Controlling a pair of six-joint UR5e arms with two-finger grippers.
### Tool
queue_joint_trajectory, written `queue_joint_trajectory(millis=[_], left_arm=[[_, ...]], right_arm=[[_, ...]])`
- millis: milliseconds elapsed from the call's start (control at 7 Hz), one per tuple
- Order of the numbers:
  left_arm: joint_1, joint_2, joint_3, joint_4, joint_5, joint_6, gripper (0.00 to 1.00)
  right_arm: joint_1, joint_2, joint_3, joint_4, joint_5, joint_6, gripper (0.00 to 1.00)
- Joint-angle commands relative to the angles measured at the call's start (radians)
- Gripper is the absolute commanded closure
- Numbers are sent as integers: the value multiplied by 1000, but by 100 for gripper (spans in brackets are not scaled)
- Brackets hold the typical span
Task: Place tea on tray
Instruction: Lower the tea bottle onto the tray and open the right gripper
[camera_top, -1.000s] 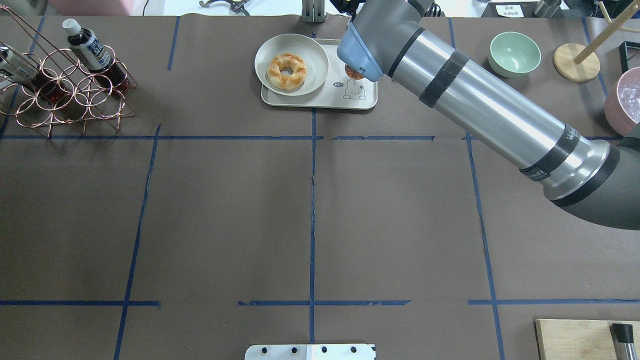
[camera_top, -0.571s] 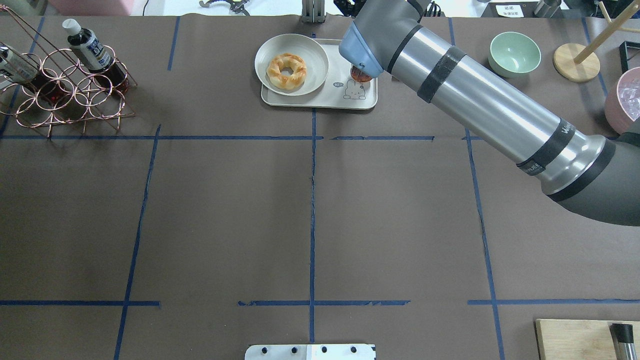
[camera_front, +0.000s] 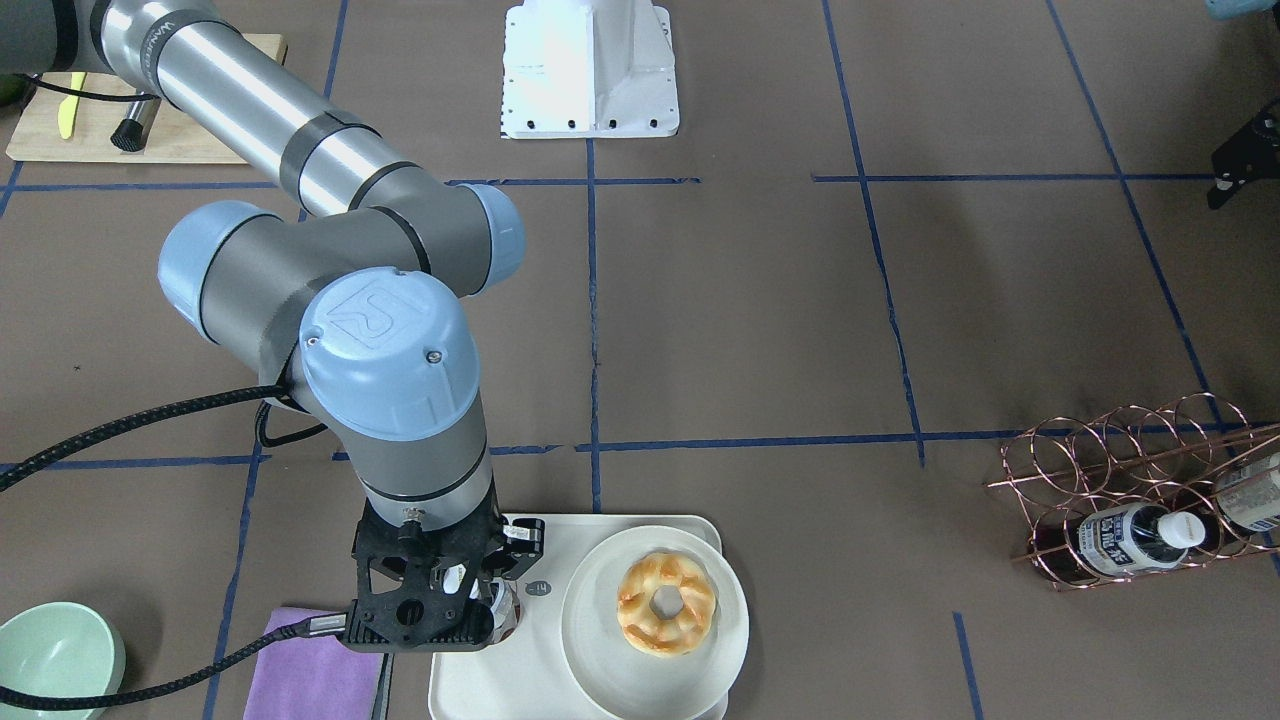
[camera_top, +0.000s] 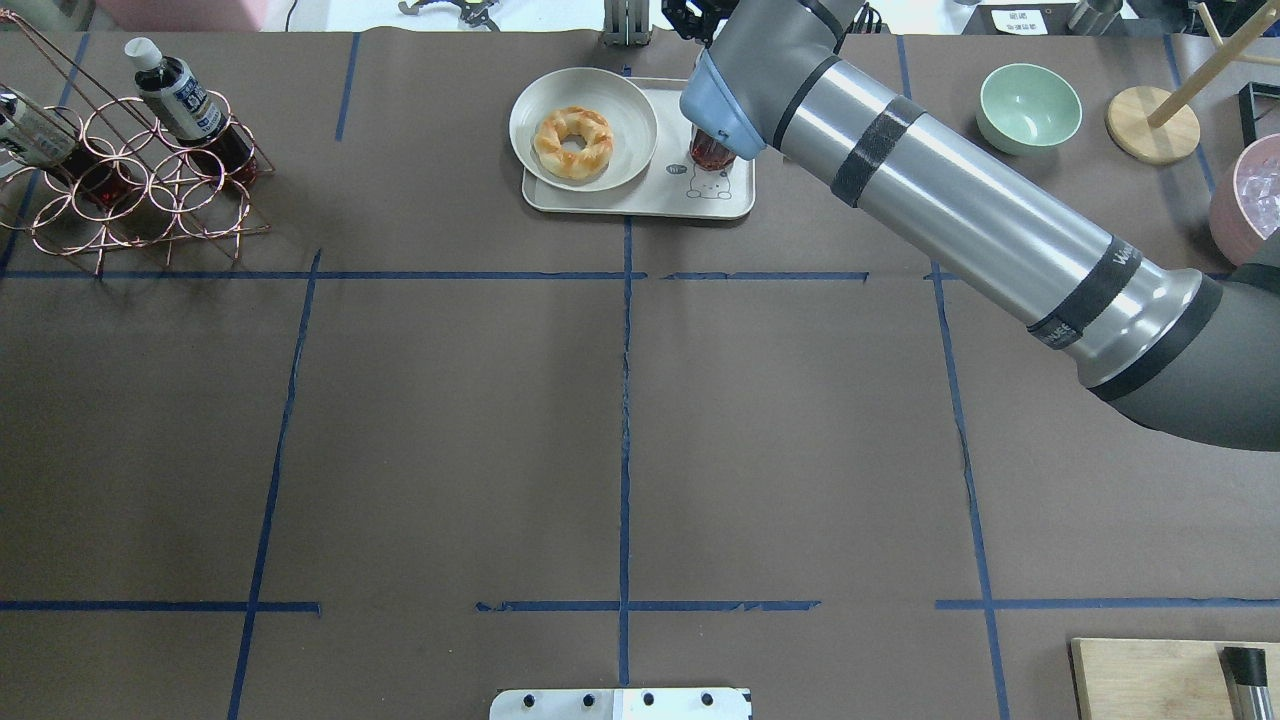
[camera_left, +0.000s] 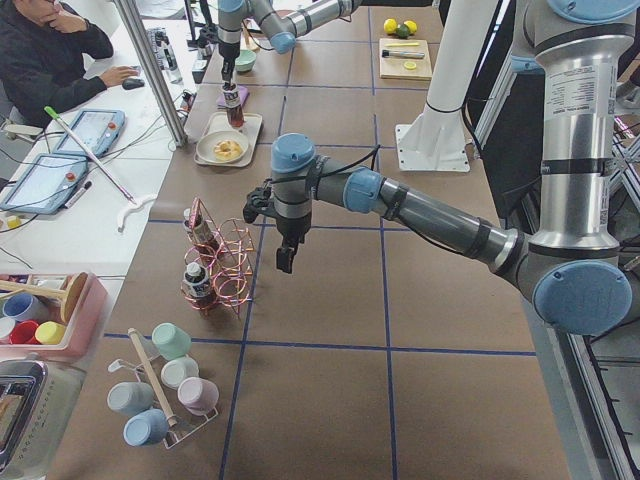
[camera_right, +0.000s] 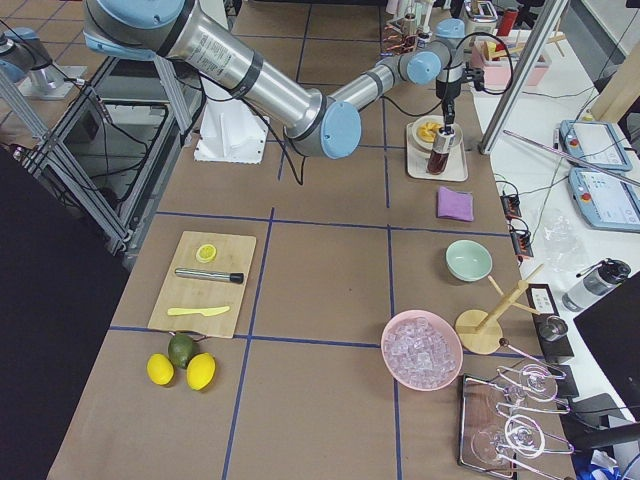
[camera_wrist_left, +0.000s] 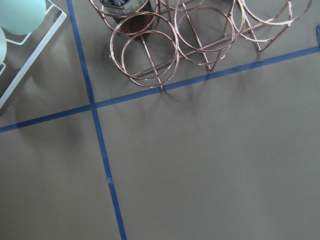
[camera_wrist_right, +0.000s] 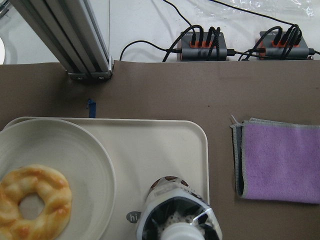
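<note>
Right gripper (camera_front: 465, 600) clamps the small clear brown-tea bottle (camera_top: 712, 152) upright over the cream rectangular plastic tray (camera_top: 640, 200). Premature release risks toppling it against the round white plate (camera_top: 630, 118).

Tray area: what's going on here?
The right claw grips a tea bottle upright over the tray's free end, beside the plate with a doughnut. Whether the bottle's base rests on the tray is unclear. The left claw hangs by the wire rack, where two more bottles sit.
</note>
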Motion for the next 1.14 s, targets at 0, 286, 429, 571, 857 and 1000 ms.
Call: queue_joint_trajectory(millis=[0, 286, 429, 571, 857, 1000], left_arm=[[0, 0, 0, 0, 0, 0, 0], [0, 0, 0, 0, 0, 0, 0], [0, -1, 2, 0, 0, 0, 0], [0, -2, 2, 0, 0, 0, 0], [0, 0, 2, 0, 0, 0, 0], [0, 0, 2, 0, 0, 0, 0]], right_arm=[[1, 2, -1, 3, 15, 0, 70], [1, 0, 4, 3, 16, -14, 0], [3, 0, 4, 3, 16, -32, 0], [12, 2, 7, 3, 19, -56, 0], [67, -51, 132, -31, 171, -61, 0], [72, -117, 288, -134, 184, -64, 0]])
